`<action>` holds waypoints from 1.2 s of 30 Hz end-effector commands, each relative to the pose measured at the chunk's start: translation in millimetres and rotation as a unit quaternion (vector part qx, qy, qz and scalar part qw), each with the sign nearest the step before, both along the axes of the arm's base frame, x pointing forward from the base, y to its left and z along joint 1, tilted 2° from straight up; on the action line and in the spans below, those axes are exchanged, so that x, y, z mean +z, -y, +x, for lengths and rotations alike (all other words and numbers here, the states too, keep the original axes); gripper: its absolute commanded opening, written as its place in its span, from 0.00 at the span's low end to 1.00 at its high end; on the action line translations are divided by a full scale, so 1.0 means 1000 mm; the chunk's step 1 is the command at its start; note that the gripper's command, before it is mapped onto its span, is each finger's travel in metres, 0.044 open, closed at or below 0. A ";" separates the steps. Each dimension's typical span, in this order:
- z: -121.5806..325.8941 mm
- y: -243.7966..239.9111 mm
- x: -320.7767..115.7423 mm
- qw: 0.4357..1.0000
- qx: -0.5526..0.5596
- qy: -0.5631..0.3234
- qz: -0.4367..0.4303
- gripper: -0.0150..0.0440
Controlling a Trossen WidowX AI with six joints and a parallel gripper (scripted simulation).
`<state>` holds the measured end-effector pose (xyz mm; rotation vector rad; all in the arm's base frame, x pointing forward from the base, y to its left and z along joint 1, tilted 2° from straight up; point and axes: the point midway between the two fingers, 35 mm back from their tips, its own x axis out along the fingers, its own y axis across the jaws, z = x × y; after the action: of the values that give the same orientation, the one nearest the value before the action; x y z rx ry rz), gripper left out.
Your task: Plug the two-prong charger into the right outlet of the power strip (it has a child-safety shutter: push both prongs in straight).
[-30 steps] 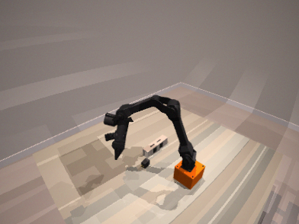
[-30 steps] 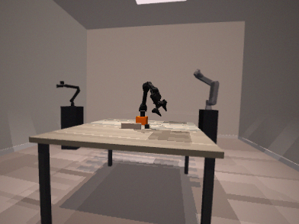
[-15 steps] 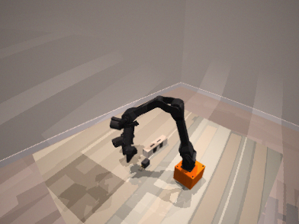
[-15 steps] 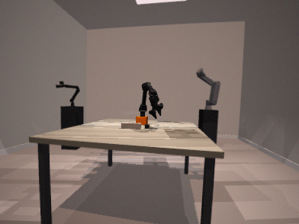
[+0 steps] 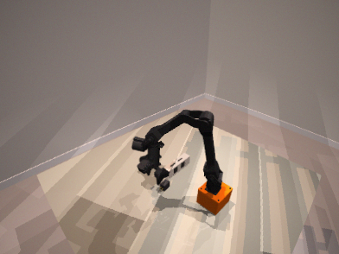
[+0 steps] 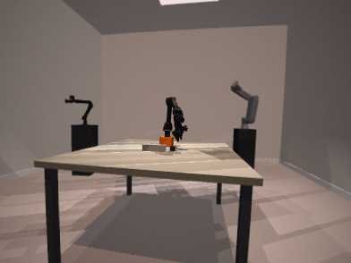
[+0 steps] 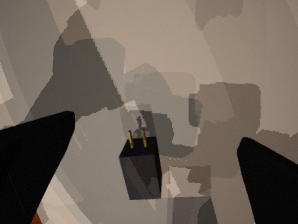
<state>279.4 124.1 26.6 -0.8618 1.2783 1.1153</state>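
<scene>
Pincer (image 7: 149,163) is spread wide with nothing in it, hovering over the table (image 7: 166,16). The black charger (image 7: 140,165) lies right below, between the two fingers, prongs (image 7: 137,137) pointing away. The power strip (image 5: 178,164) lies just beside the pincer.

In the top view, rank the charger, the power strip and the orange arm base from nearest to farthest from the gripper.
1. charger: on the table right under the open gripper.
2. power strip: just beyond, toward the arm's base side.
3. orange base: farthest, off to the view's right.

The table (image 6: 112,163) carries charger (image 7: 140,165), power strip (image 5: 179,164), orange base (image 5: 214,197).
</scene>
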 end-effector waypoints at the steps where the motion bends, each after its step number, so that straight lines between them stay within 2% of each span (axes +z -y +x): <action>1: -0.006 0.013 -0.004 0.999 0.038 0.015 -0.025 1.00; 14: -0.028 0.056 -0.022 0.981 0.159 0.031 -0.107 1.00; 36: -0.028 0.057 -0.044 0.981 0.160 0.031 -0.109 1.00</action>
<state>254.7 69.2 -9.6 -1.2873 1.2366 1.1907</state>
